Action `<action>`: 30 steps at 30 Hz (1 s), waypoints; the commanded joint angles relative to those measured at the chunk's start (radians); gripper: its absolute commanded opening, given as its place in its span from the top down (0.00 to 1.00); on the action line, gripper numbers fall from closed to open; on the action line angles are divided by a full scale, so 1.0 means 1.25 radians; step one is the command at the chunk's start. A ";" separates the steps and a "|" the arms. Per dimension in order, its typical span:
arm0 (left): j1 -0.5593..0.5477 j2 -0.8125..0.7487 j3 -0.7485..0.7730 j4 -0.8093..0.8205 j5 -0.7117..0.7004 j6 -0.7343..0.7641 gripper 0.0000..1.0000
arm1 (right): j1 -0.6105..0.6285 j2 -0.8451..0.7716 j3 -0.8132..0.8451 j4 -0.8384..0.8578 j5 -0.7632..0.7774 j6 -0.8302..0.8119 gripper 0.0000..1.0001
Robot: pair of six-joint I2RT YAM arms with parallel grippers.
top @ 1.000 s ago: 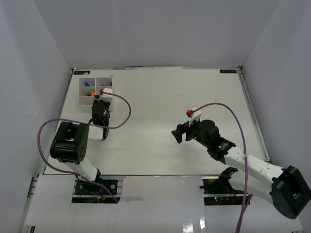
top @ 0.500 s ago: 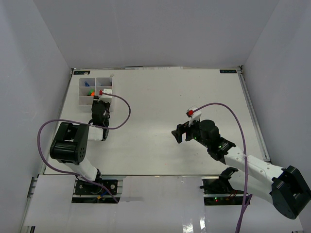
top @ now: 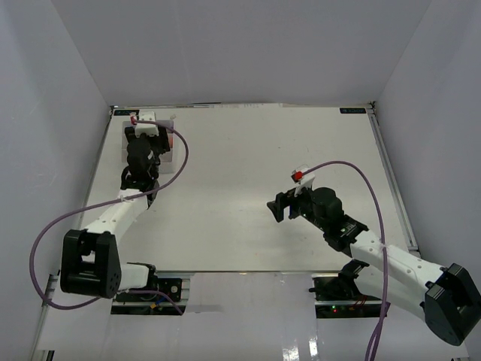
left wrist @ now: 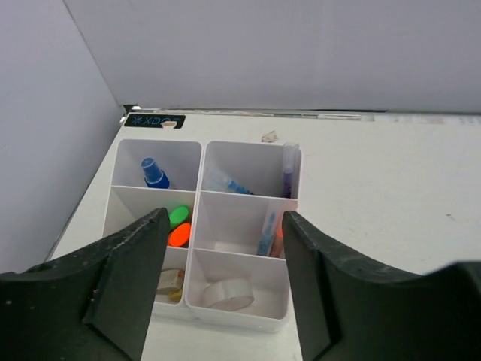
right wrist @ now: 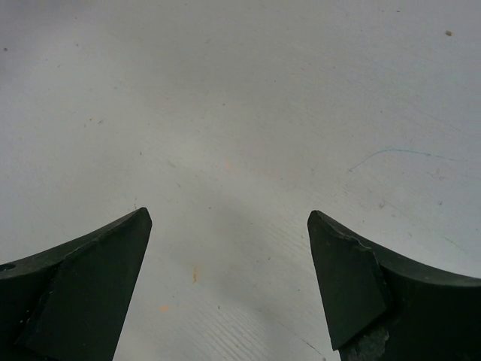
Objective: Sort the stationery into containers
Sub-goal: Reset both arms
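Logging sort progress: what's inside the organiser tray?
Blue-capped bottle, green highlighter cap, orange highlighter cap, pens, tape ring. A left tool finger hides part of the near-left compartment.

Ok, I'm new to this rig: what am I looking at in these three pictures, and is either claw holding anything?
Two robot arms are bolted at the near edge of a white table. The overhead picture shows both; the other two come from a camera on each wrist, looking past that arm's own fingers. The left gripper hovers open over a six-compartment tray holding a blue-capped bottle, a green cap, an orange cap, pens and a tape ring. The right gripper is open above the table. Neither holds anything.
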 commanded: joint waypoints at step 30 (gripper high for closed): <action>0.000 -0.667 0.293 -1.090 0.203 -0.285 0.02 | 0.001 -0.626 0.168 -0.367 0.425 -0.096 0.10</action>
